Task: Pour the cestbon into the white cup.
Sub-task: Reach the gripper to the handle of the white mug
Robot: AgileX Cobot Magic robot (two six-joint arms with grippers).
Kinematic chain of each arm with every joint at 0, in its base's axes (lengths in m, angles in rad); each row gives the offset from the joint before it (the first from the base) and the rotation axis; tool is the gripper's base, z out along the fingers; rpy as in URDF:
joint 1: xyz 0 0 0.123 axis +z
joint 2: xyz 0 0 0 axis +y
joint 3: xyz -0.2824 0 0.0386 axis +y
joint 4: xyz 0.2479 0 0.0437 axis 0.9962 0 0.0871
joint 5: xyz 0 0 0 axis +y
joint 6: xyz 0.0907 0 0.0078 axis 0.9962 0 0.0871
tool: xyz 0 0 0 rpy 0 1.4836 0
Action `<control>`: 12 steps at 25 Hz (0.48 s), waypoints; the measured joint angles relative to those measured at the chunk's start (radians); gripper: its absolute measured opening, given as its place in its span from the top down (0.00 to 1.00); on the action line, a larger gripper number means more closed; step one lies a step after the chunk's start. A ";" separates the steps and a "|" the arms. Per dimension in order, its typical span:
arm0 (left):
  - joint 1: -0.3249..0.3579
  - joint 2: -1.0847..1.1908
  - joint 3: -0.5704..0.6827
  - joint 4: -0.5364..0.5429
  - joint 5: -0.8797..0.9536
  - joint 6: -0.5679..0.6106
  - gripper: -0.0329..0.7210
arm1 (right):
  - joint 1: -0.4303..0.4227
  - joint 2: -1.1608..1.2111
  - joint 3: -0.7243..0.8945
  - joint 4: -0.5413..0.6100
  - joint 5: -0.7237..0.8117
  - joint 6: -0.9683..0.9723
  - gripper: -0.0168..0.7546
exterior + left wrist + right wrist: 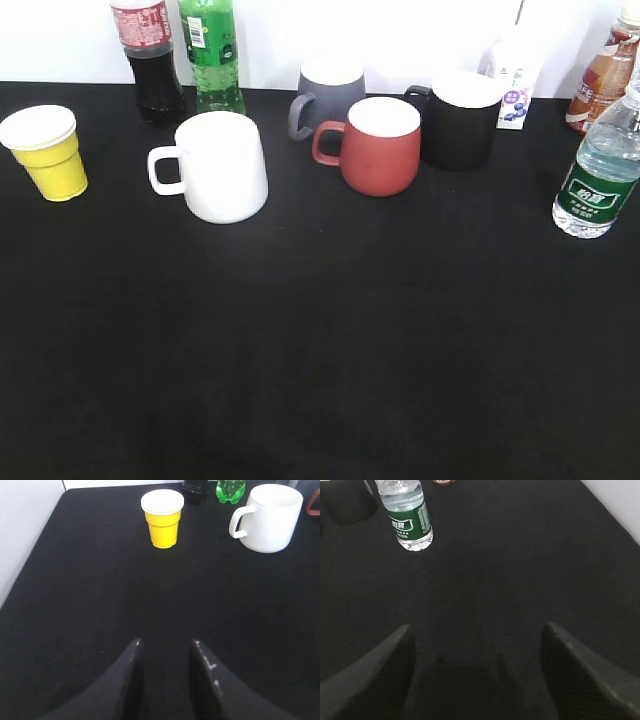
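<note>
The cestbon (598, 175), a clear water bottle with a dark green label, stands upright at the right edge of the black table; it also shows in the right wrist view (407, 516), far ahead and left of my right gripper (477, 630), which is open wide and empty. The white cup (220, 165) stands left of centre with its handle to the left; it also shows in the left wrist view (269, 516) at the top right. My left gripper (166, 642) is open and empty over bare cloth. Neither gripper shows in the exterior view.
A yellow cup (46, 152) stands far left. A cola bottle (150, 55) and green soda bottle (213, 52) stand at the back. A grey mug (328, 95), red mug (378, 143), black mug (458, 117), milk carton (513, 85) and brown bottle (604, 80) stand right of centre.
</note>
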State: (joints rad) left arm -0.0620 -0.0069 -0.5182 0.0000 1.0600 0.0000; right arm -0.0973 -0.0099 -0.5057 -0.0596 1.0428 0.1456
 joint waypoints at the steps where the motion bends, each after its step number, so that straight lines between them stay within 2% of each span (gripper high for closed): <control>1: 0.000 0.000 0.000 0.000 0.000 0.000 0.64 | 0.000 0.000 0.000 0.000 0.000 0.000 0.21; 10: 0.000 0.005 -0.002 0.000 -0.001 0.000 0.63 | 0.000 0.000 0.000 0.000 0.000 0.000 0.21; 11: 0.000 0.034 -0.021 -0.027 -0.009 0.000 0.59 | 0.000 0.000 0.000 0.000 0.000 0.000 0.21; 12: 0.000 0.082 -0.061 -0.060 -0.022 0.000 0.48 | 0.000 0.000 0.000 0.000 0.000 0.000 0.21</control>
State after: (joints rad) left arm -0.0620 0.0750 -0.5794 -0.0595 1.0383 0.0000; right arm -0.0973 -0.0099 -0.5057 -0.0596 1.0428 0.1456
